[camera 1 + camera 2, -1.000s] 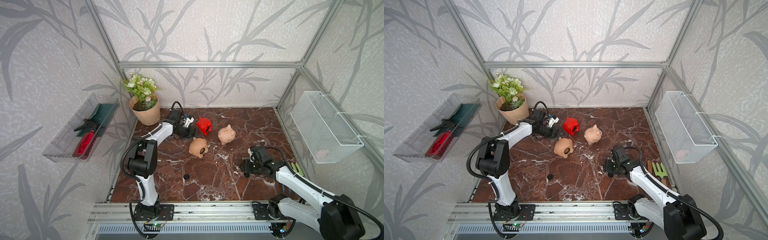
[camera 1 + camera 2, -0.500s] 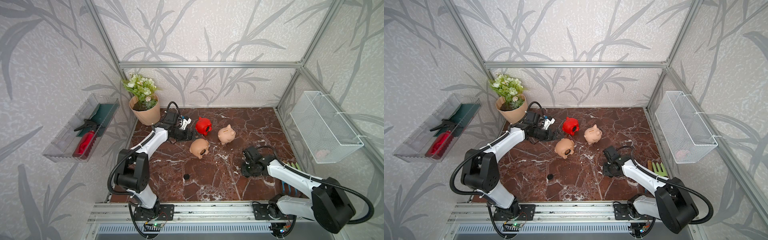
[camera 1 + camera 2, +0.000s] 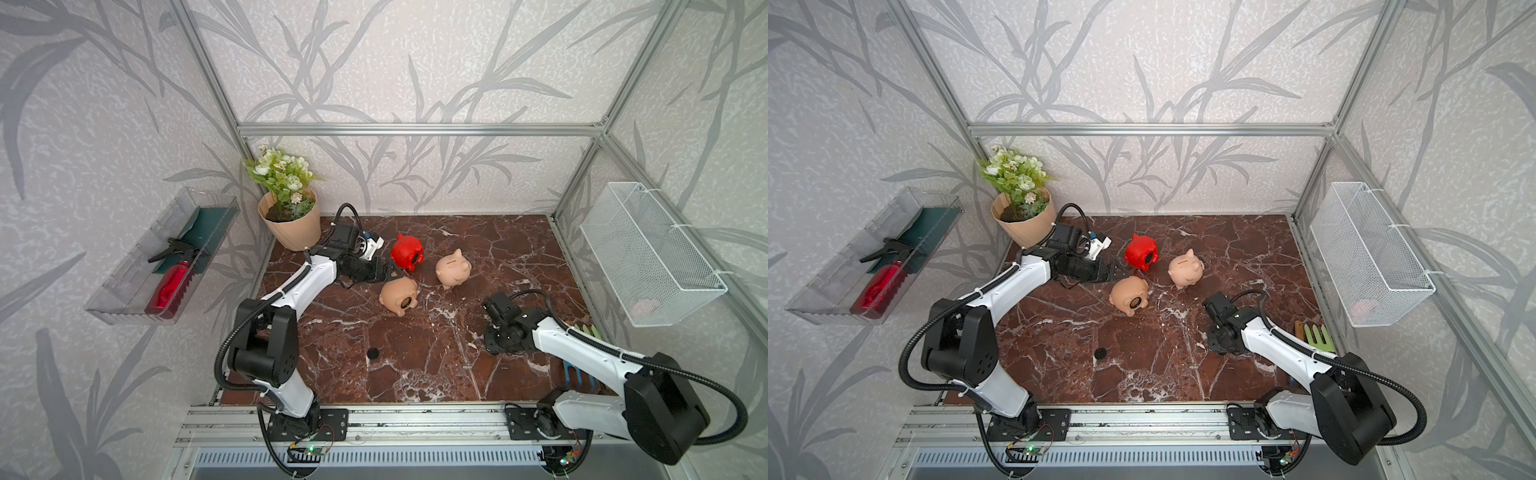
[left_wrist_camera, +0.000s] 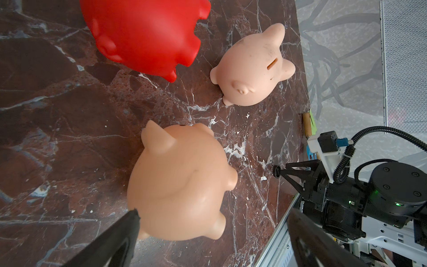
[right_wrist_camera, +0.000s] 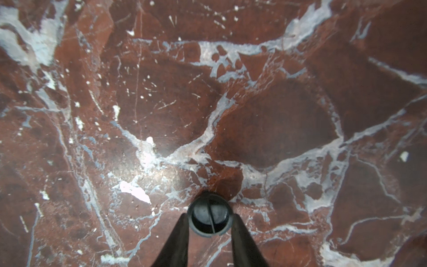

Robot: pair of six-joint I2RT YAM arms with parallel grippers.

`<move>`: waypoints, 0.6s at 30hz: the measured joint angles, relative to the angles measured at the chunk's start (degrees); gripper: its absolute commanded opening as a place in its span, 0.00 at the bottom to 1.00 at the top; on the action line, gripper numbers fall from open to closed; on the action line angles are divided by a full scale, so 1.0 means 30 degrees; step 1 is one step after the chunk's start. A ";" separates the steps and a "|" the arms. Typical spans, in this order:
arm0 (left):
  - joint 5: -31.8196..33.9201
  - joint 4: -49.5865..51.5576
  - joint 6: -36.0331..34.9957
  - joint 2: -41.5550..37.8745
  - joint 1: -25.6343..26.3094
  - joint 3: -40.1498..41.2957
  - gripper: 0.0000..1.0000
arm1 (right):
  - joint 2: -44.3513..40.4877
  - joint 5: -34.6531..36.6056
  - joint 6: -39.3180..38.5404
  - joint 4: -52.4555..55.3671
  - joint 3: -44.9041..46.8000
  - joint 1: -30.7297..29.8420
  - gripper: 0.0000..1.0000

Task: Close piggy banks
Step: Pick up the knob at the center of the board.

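Note:
Three piggy banks sit mid-table in both top views. The red one (image 3: 406,257) lies tipped with its round hole showing. One peach pig (image 3: 454,270) stands upright, slot on top. The other peach pig (image 3: 398,296) lies on its side, belly hole facing the front. My left gripper (image 3: 390,271) is open just left of this lying pig (image 4: 180,185), whose body reaches between the fingertips (image 4: 132,217). My right gripper (image 5: 209,222) is shut on a small black round plug (image 5: 209,216) down at the marble floor, front right of the pigs.
A second black plug (image 3: 373,353) lies alone on the floor front-centre. A peach flowerpot (image 3: 293,232) stands in the back left corner. A clear tray (image 3: 137,299) hangs on the left wall, a wire basket (image 3: 648,253) on the right. Garden tools (image 3: 1316,336) lie along the right edge.
The right jaws have come together on the black plug as the arm turned over it. The left gripper has shifted from beside the red pig toward the lying peach pig.

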State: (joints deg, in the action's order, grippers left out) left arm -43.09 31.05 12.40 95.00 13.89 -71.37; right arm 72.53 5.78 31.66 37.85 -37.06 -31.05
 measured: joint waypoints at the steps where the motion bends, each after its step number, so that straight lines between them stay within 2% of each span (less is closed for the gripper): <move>1: 0.0000 0.0044 0.0000 0.0000 0.0007 0.0000 0.99 | 0.0168 -0.0087 -0.0022 -0.0036 0.0000 0.0000 0.26; 3: -0.0007 0.0095 0.0000 0.0000 0.0015 0.0000 0.99 | 0.0481 -0.0204 -0.0080 -0.0080 0.0000 0.0000 0.16; 4: -0.0029 0.0073 0.0007 0.0000 0.0015 0.0000 0.99 | 0.0576 -0.0248 -0.0080 -0.0095 0.0000 0.0000 0.14; 18: -0.0386 -0.0525 0.0095 0.0000 0.0109 0.0066 0.99 | 0.1443 -0.0219 0.0109 -0.0051 0.0000 -0.0007 0.14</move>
State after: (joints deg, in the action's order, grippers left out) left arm -44.25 29.47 12.69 95.00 14.22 -71.18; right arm 76.86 5.13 31.99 37.69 -37.06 -31.07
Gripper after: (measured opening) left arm 0.994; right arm 0.140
